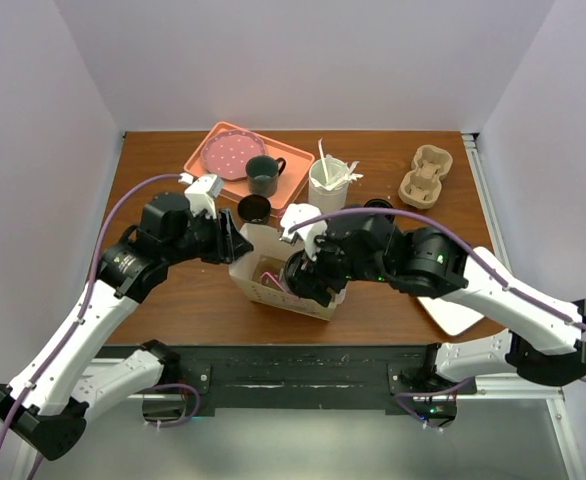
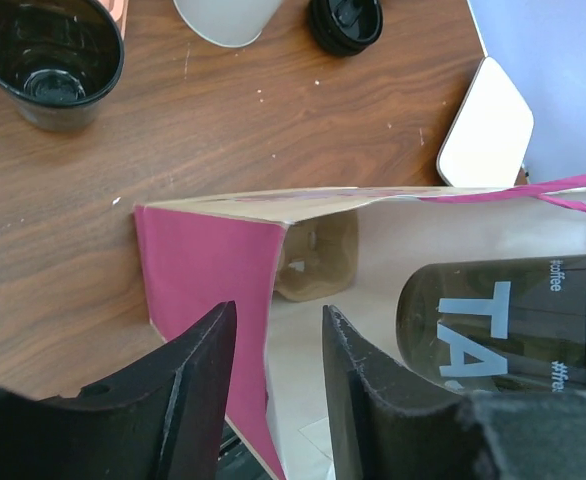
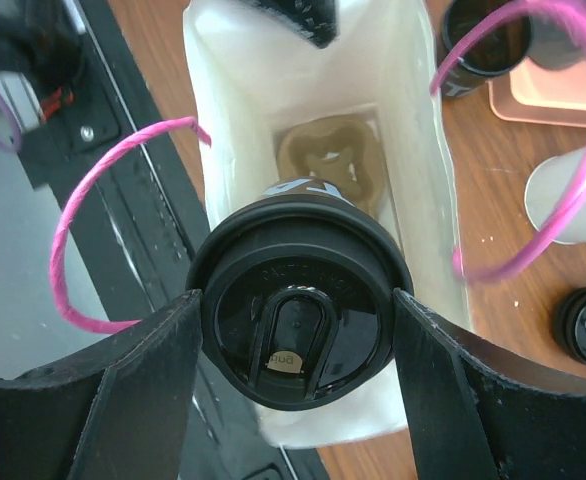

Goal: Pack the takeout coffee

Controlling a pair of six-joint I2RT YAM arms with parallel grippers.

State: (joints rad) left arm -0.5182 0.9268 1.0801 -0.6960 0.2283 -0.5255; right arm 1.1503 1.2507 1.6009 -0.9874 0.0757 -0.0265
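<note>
Right gripper (image 3: 295, 322) clamped on the takeout coffee (image 3: 298, 290) inside the paper bag (image 3: 418, 150); left gripper (image 2: 278, 325) parted astride the bag's wall

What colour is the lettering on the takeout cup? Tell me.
White lettering on the dark takeout cup; clearest in the left wrist view.

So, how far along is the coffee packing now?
Done: the takeout coffee is inside the paper bag. In hand: the right gripper grips its top, above the cup carrier at the bottom. To do: lower it, release. The left gripper is open at the bag's wall.
</note>
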